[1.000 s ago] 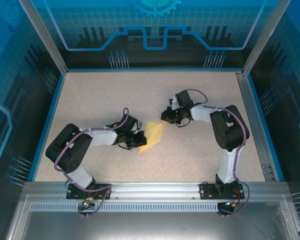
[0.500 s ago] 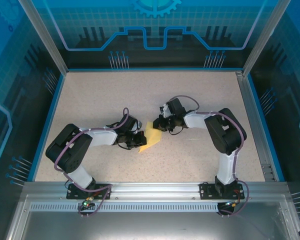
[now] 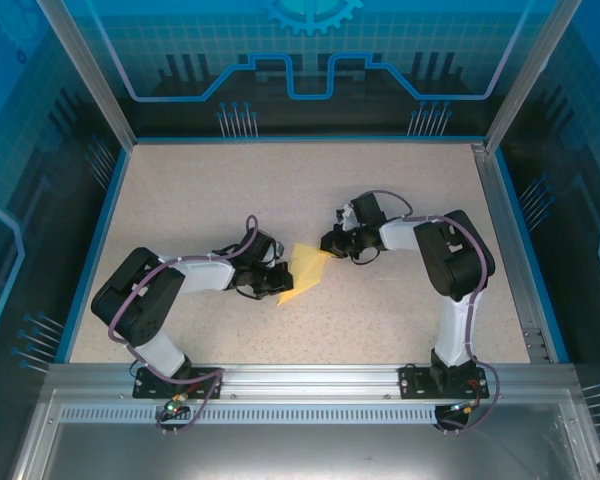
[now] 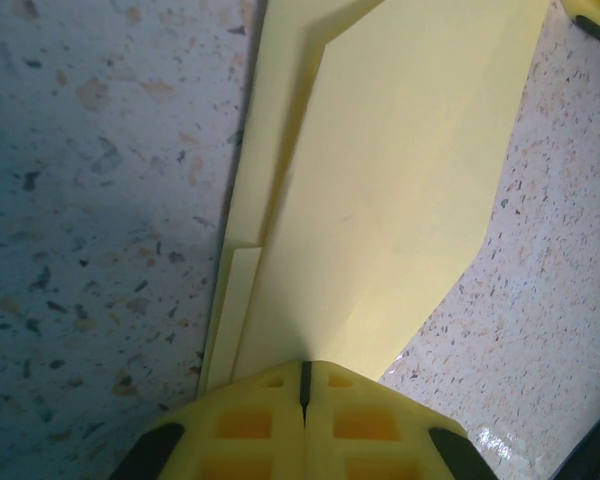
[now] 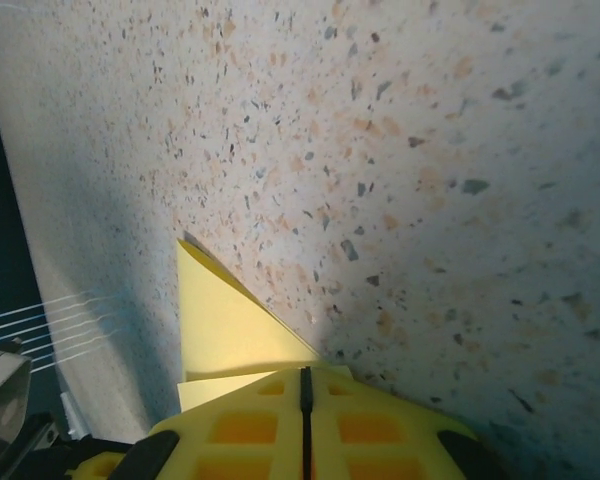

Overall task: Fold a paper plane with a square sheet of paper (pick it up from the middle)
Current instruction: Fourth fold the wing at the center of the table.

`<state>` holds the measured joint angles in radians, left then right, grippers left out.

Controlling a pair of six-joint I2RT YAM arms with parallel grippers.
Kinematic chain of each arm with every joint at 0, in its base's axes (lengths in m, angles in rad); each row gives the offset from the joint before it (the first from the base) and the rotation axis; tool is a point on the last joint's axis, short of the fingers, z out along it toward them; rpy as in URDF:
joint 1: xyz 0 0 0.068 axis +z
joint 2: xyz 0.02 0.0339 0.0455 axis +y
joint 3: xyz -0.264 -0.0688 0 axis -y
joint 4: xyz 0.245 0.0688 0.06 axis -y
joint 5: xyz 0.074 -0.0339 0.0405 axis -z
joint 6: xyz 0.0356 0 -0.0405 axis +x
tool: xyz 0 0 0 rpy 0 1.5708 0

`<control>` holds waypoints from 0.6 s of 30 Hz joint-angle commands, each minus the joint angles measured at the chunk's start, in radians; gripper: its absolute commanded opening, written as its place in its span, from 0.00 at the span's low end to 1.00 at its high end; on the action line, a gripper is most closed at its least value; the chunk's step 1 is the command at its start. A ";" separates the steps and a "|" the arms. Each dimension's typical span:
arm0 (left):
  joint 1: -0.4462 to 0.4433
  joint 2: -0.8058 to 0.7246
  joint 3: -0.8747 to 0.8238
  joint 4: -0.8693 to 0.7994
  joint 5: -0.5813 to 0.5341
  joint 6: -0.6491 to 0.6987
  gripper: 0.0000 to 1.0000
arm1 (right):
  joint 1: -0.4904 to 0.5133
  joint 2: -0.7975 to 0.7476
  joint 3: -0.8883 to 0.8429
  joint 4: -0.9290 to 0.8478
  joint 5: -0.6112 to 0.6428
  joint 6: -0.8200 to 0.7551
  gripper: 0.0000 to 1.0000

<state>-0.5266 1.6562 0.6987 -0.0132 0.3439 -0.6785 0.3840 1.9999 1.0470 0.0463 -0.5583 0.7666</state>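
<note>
The yellow paper [image 3: 305,271] lies folded into a narrow pointed shape on the speckled table, between the two arms. My left gripper [image 3: 277,281] is shut, its yellow tips down on the paper's near-left end. In the left wrist view the layered paper [image 4: 400,180] runs away from the closed left gripper [image 4: 303,372]. My right gripper [image 3: 331,243] is shut at the paper's far-right corner. In the right wrist view a pointed paper corner [image 5: 225,320] sticks out past the closed right gripper [image 5: 304,375]. Whether either gripper pinches the sheet or only presses on it is hidden.
The speckled table [image 3: 230,190] is ringed by a blue rim and aluminium posts [image 3: 500,190]. Both arm bases [image 3: 170,375] sit on the metal rail at the near edge. Open tabletop stretches behind and to both sides of the paper.
The right gripper swept left over the paper's far corner, then drew back right to its tip, staying shut. The left arm and its end of the paper have not moved.
</note>
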 commanded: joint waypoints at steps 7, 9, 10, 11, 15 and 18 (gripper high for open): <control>0.006 0.051 -0.047 -0.147 -0.130 0.021 0.03 | -0.063 0.006 0.018 -0.041 0.055 -0.030 0.09; 0.005 0.051 -0.044 -0.150 -0.130 0.021 0.03 | -0.063 -0.011 0.048 -0.100 0.087 -0.054 0.09; 0.005 0.051 -0.042 -0.150 -0.130 0.022 0.03 | -0.063 -0.013 0.060 -0.125 0.090 -0.061 0.09; 0.005 0.051 -0.043 -0.151 -0.128 0.023 0.03 | -0.063 -0.016 0.070 -0.132 0.080 -0.064 0.09; 0.006 0.053 -0.042 -0.149 -0.128 0.022 0.03 | -0.039 -0.054 0.072 -0.154 0.072 -0.066 0.09; 0.005 0.053 -0.041 -0.146 -0.124 0.022 0.03 | -0.005 -0.101 0.061 -0.159 0.080 -0.058 0.09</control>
<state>-0.5266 1.6562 0.6987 -0.0128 0.3439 -0.6785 0.3542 1.9697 1.0958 -0.0715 -0.4969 0.7242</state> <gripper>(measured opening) 0.051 0.089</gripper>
